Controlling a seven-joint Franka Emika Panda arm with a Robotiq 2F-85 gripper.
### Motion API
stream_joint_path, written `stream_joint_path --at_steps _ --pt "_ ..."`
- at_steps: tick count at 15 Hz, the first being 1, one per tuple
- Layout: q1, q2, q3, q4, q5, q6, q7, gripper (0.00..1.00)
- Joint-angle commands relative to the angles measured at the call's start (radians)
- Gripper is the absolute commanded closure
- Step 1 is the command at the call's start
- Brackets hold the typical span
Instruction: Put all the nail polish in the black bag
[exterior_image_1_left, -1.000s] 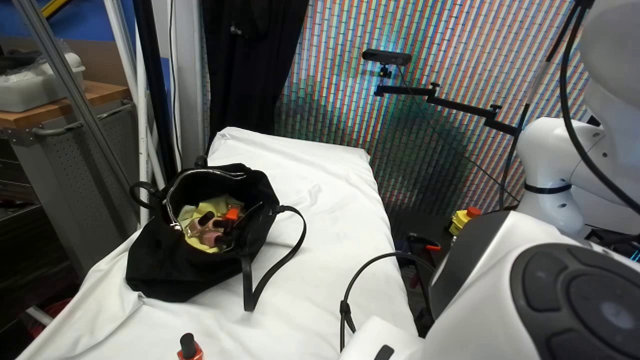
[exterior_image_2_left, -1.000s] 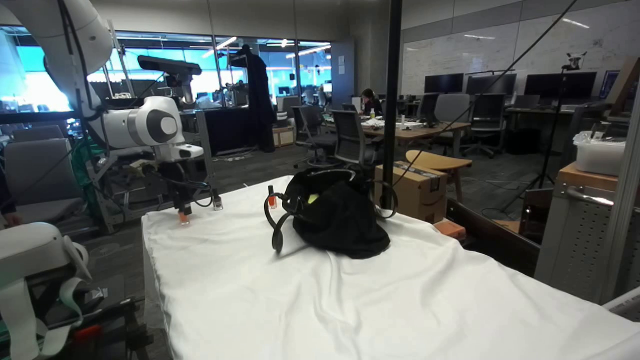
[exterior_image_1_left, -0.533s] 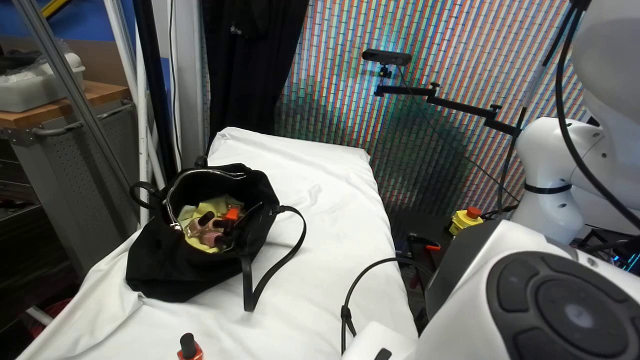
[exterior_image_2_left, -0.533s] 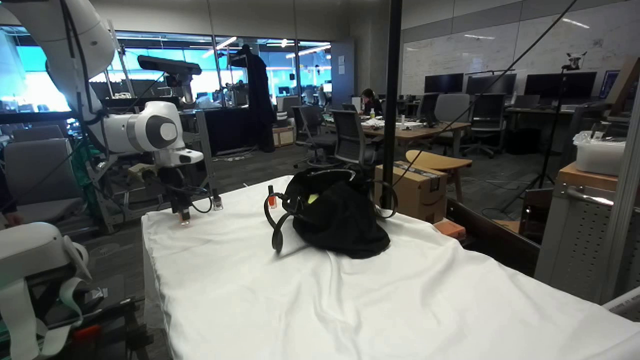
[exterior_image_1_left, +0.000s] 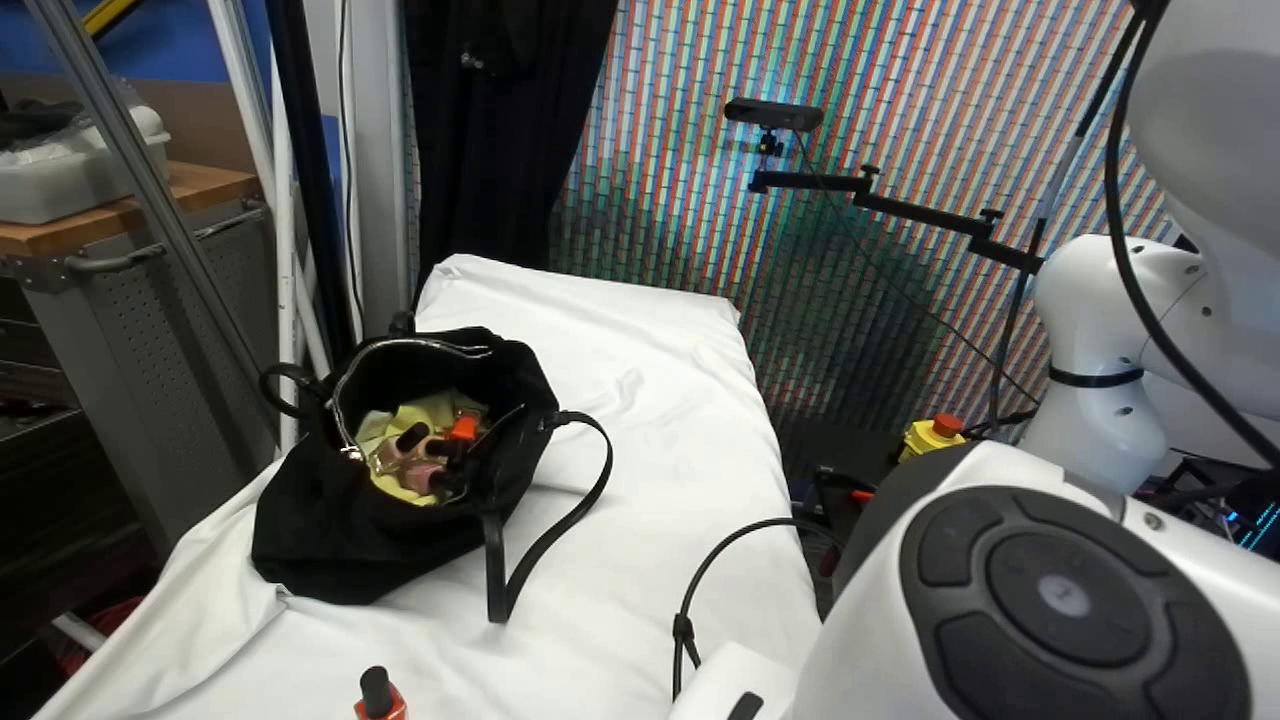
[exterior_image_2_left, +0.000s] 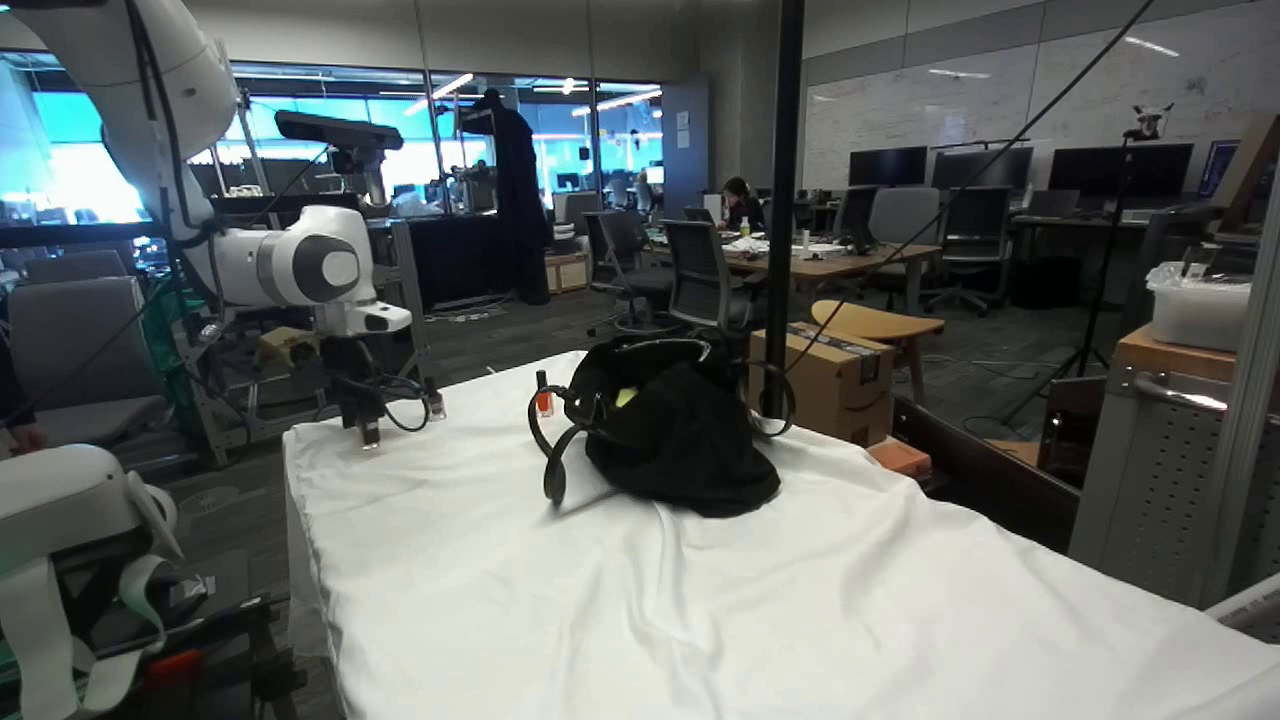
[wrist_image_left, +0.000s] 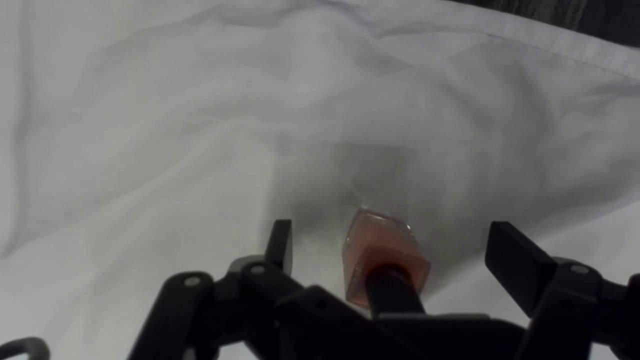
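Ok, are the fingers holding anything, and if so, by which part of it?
Nothing is held. In the wrist view, the fingers stand open on either side of the pinkish nail polish bottle, with a gap showing on both sides.

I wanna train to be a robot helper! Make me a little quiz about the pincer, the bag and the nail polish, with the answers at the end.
1. True or false: in the wrist view, the pincer is open, with a pinkish bottle showing between its jaws.
2. Pick one. What colour is the lining inside the black bag?
A) purple
B) yellow
C) blue
3. Fill the gap with "inside" or "outside": the red bottle at the bottom edge of an exterior view stands ____ the bag.

Key:
1. True
2. B
3. outside
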Motion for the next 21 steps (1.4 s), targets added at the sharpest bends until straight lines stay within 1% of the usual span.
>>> stream_joint_path --at_steps 1,2,3,4,5,6,12,14,18,21 --pt "-0.016 0.004 0.008 0.0 0.041 0.016 -0.047 0.0" --pt "-0.017 0.005 0.008 0.001 0.043 0.013 -0.05 0.12" --pt "-0.018 0.005 0.007 0.002 0.043 0.014 -0.051 0.19" --pt "-0.017 0.004 0.006 0.0 0.042 0.014 -0.049 0.33" --pt "-0.016 0.004 0.003 0.0 0.039 0.016 -0.045 0.39" --pt "-0.017 0.004 0.002 -0.001 0.038 0.016 -0.045 0.47" --pt "-0.028 0.002 -0.002 -0.004 0.039 0.016 -0.046 0.75" --pt "-0.034 0.0 -0.004 -0.006 0.037 0.017 -0.045 0.78" --pt "-0.06 -0.029 -0.013 -0.01 0.032 -0.001 -0.053 0.79" --pt "-0.08 -0.056 -0.038 -0.009 0.018 -0.012 -0.042 0.79"
